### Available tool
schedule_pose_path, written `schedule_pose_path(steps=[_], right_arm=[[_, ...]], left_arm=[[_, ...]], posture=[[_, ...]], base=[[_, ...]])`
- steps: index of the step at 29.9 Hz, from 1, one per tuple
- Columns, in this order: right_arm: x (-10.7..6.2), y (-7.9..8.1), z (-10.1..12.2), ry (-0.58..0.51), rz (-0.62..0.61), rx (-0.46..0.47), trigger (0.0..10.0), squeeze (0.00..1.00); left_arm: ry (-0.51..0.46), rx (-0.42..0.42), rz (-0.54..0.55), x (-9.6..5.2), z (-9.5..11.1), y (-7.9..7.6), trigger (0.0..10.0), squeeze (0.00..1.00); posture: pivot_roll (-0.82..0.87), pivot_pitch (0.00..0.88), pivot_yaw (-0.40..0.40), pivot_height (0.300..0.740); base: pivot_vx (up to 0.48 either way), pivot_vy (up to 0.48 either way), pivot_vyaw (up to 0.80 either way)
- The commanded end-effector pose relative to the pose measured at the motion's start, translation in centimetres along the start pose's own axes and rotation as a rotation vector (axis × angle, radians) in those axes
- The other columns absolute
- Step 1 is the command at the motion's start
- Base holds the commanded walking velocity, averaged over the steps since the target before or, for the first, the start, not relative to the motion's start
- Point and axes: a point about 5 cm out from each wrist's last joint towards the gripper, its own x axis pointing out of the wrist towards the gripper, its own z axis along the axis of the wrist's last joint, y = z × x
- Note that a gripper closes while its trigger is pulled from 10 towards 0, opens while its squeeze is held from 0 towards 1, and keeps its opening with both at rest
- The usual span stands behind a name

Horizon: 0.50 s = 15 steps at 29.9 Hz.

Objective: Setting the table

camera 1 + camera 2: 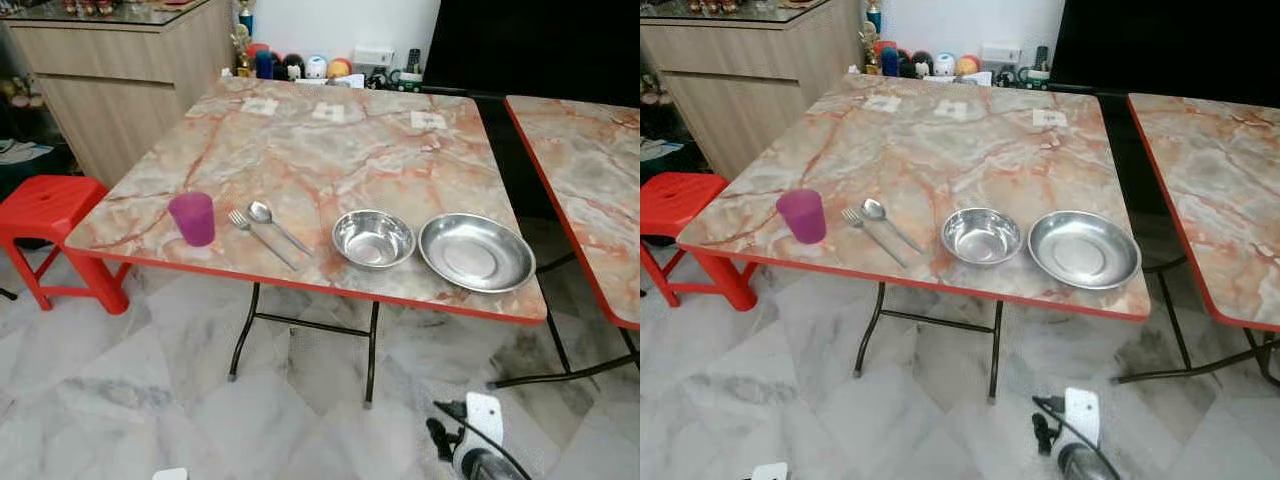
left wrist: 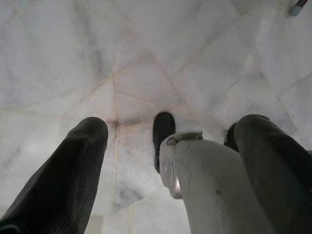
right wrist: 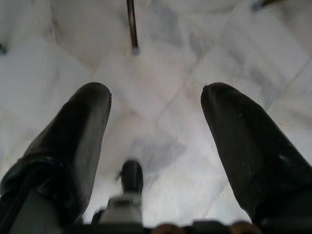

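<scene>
So from the left eye view, the marble-look desk (image 1: 330, 150) with the red edge has everything lined up along its near side: a purple cup (image 1: 192, 218) at the left, then a fork (image 1: 259, 236) and spoon (image 1: 276, 224) lying just beside each other, angled, then a small steel bowl (image 1: 373, 238) and a wider steel plate (image 1: 476, 251) right next to it, rims close but I can't tell if they touch. There's a red stool (image 1: 52, 208) off the left corner and a second desk (image 1: 585, 170) on the right, apart from the first. The right eye view gives the same layout, plus the robot's right arm down low near the floor (image 1: 760, 390), well short of the dishes. In the left wrist view the left hand (image 2: 183, 131) hangs over the marble floor with its black fingers (image 2: 63, 180) spread apart and nothing in them. The right wrist view is the same deal: right hand (image 3: 156, 122) released, empty, pointing at the floor with a desk leg (image 3: 131, 24) ahead. My guess is nothing's been picked up yet and the robot needs to step closer first. What could go wrong: everything sits near the desk's front edge, so a clumsy reach could shove the cup or bowl off, and the fork and spoon being so close makes grabbing just one tricky. It's also a folding desk, so bumping the legs could rattle it all.
</scene>
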Motion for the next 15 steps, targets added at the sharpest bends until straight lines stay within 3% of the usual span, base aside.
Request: schedule_pose_path(steps=[1, 15], right_arm=[[-0.15, -0.20, -0.96, 0.034, -0.005, 0.016, 10.0, 0.00], [-0.13, -0.14, -0.95, 0.037, -0.005, 0.031, 10.0, 0.00]], left_arm=[[0.028, -0.018, 0.006, -0.16, -0.76, 0.17, 10.0, 0.00], [0.014, -0.026, 0.000, -0.17, -0.63, 0.24, 10.0, 0.00]], posture=[[0.08, 0.073, -0.069, 0.740], [0.08, 0.074, -0.065, 0.740]], base=[[0.000, 0.000, 0.00], [0.000, 0.000, 0.00]])
